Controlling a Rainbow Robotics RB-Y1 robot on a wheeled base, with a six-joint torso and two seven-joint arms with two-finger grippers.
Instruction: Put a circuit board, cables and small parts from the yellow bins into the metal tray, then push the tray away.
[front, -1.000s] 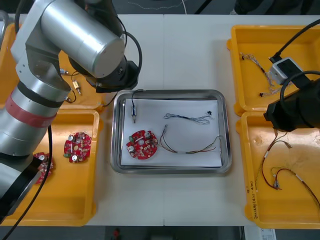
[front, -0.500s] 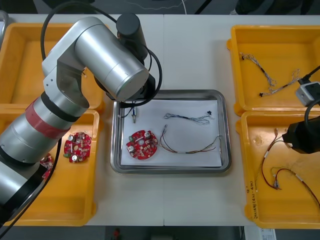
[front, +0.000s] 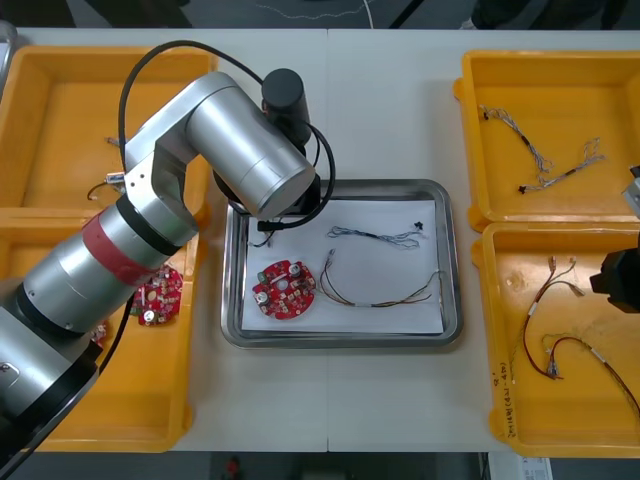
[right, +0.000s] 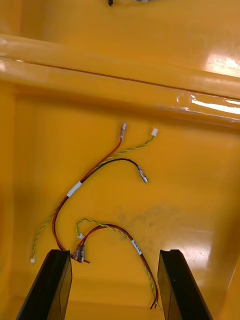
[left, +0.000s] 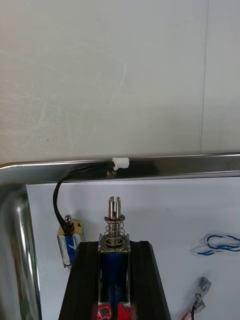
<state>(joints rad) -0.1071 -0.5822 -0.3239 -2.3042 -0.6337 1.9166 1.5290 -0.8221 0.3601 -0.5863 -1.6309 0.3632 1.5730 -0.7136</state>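
Small metal part (left: 114, 220): you have it clamped in the left gripper, a blue body with a spring and a slotted pin sticking out past the fingertips. It sits over the white floor of the tray near the far left corner. You cannot tell whether it touches the floor.
Left gripper (left: 114, 250): closed on that part, with the fingers held apart by its width and pointing almost straight down at the tray's floor.
Second small metal part (left: 67, 242): it lies on the white floor just beside one finger. Its black cable (left: 56, 192) loops up to a white plug resting on the rim.
Tray (front: 452, 262): in the middle of the table, between the bins.
Circuit board (front: 283, 290): flat in the tray, in its near left part.
Blue and white cable (front: 375, 236): in the tray toward the far side, to the right of your left arm.
Red and yellow cable (front: 385, 290): in the tray, just right of the board.
Near left bin (front: 120, 400): it holds more red boards (front: 158, 300), partly under your arm.
Right gripper (right: 115, 255): fingers wide apart with nothing between them, hanging over the near right bin (front: 570, 440) at the table's right edge.
Loose cables (right: 100, 170): red, yellow and black, lying on that bin's floor ahead of the right fingers.
Far right bin (front: 560, 80): thin cables (front: 540, 160) lie in it.
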